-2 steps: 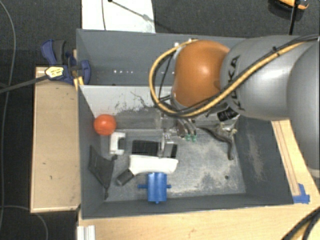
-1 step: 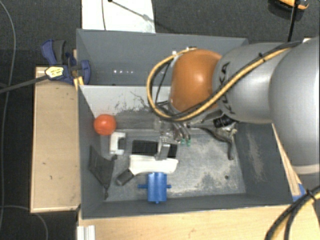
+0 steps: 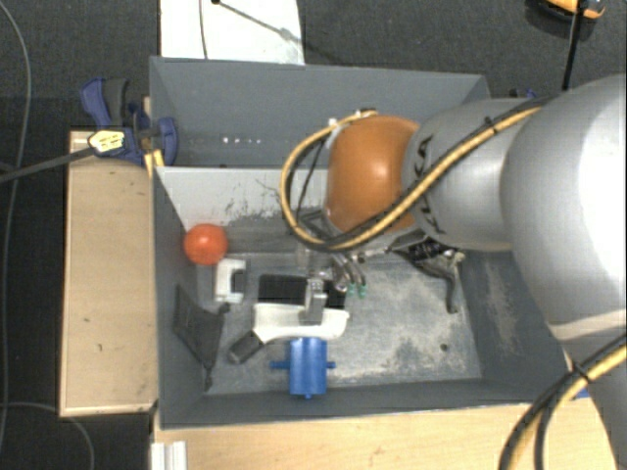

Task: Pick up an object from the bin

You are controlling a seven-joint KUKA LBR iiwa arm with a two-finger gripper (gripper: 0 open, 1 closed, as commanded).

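My gripper (image 3: 316, 300) reaches down below the orange wrist cover in the middle of the bin. Its tip is at the right end of a flat white piece (image 3: 294, 320) that lies across the floor; whether it touches that piece I cannot tell. A small black block (image 3: 281, 287) lies just left of the gripper. In front of the white piece, near the bin's front wall, stands a blue plastic part (image 3: 307, 365). A small dark grey piece (image 3: 244, 346) sits at the left end of the white piece.
An orange ball (image 3: 206, 245) rests at the back left. A white bracket (image 3: 230, 280) lies below it, and a dark wedge (image 3: 199, 329) leans on the left wall. A dark tool (image 3: 446, 270) lies right of the arm, with bare floor at the front right.
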